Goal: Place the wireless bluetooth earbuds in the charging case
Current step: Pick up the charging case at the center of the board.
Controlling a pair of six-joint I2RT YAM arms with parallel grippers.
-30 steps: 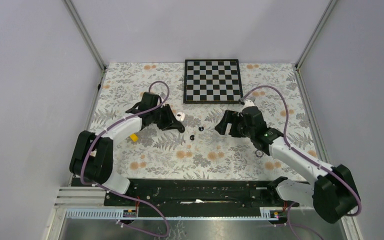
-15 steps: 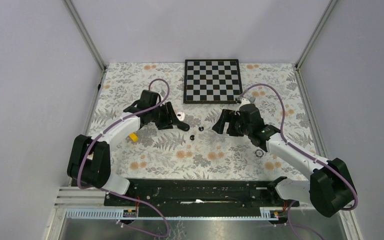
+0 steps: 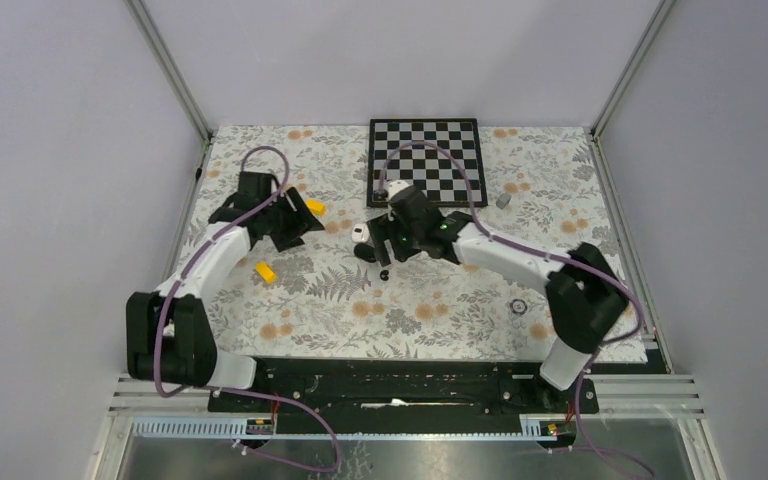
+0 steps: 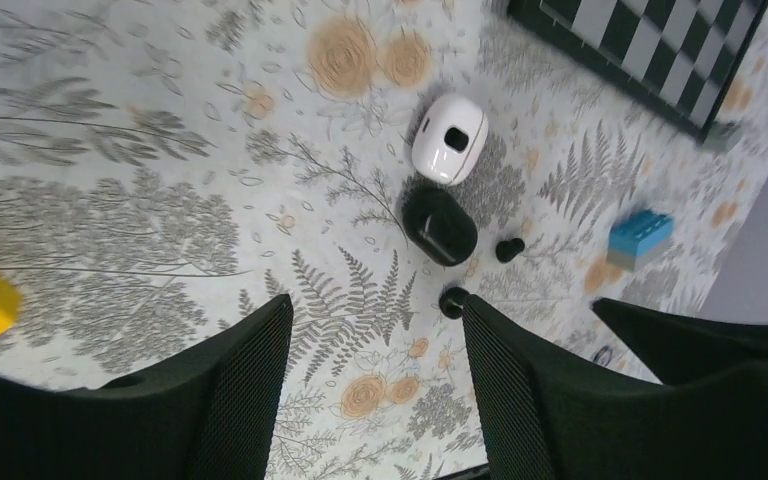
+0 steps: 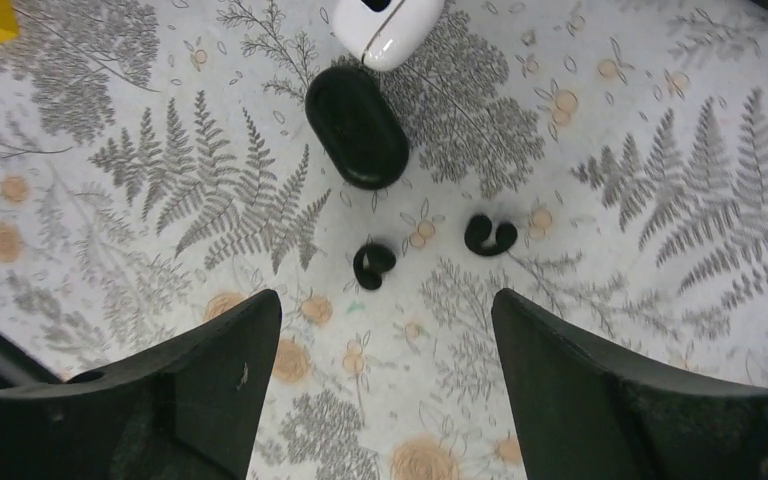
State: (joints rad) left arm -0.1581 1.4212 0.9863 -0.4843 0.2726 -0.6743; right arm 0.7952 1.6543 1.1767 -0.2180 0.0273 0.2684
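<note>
Earbuds (image 5: pixel 374 265), 2 tiny black plastic beans, lie loose on the floral tablecloth (image 5: pixel 610 200) just beside the black oval charging case (image 5: pixel 357 127), below the right gripper (image 5: pixel 385 380), spread wide, empty. The left gripper (image 4: pixel 375 390), likewise wide and empty, hangs nearby.

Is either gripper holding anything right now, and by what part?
Nothing is held. The left gripper and the right gripper both have open jaws with nothing between; the black earbuds lie loose below the right one.
</note>
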